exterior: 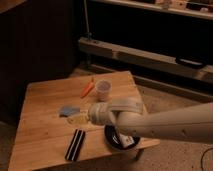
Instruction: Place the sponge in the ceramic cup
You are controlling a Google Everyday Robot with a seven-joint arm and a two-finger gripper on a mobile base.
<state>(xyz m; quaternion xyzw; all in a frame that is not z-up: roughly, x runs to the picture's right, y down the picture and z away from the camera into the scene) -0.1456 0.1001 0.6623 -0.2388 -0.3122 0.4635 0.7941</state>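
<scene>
Blue sponge (68, 110) lies on the wooden table (45, 131), apart from the ceramic cup (103, 89) and the carrot (88, 89). The gripper (79, 119) hangs just beside the sponge; whether it is open or closed cannot be told.

Worktop (45, 135): pale wood, matt, grain showing. Sponge (69, 110): blue, soft-looking, matt. Ceramic cup (103, 89): smooth, pale, slight sheen. Arm (165, 125): white plastic shell, smooth, semi-gloss. Gripper (78, 119): low over worktop, just beside sponge, yellowish, matt. Bowl (113, 144) at front edge: black, w/ faint gloss. Ribbed block (76, 144): black, matt.
</scene>
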